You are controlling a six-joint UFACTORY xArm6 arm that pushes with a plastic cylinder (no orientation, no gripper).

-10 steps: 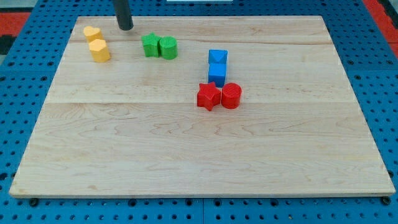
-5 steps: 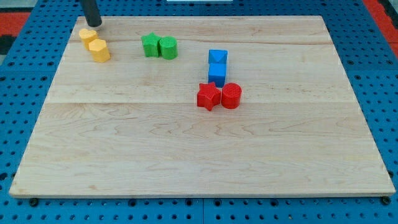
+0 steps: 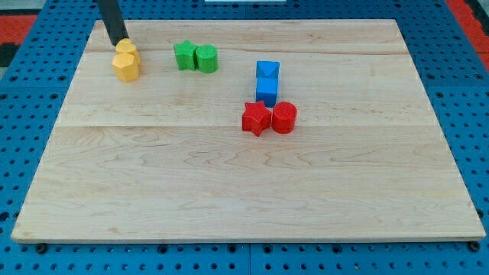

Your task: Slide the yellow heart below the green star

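The yellow heart [image 3: 127, 49] lies near the board's top left corner, touching a second yellow block [image 3: 125, 68] just below it. My tip [image 3: 119, 42] is at the heart's upper left edge, touching it or very nearly. The green star [image 3: 184, 55] lies to the heart's right, about one block-width of bare board away, with a green cylinder [image 3: 206, 58] touching its right side.
Two blue blocks [image 3: 267, 69] [image 3: 267, 91] are stacked in a column right of centre. A red star [image 3: 257, 118] and a red cylinder [image 3: 284, 117] sit side by side just below them. The board's left edge [image 3: 72, 84] is close to the yellow blocks.
My tip moved left from above the green star's left to the heart, then down and right. The heart slid right and down against the other yellow block, which shifted slightly down.
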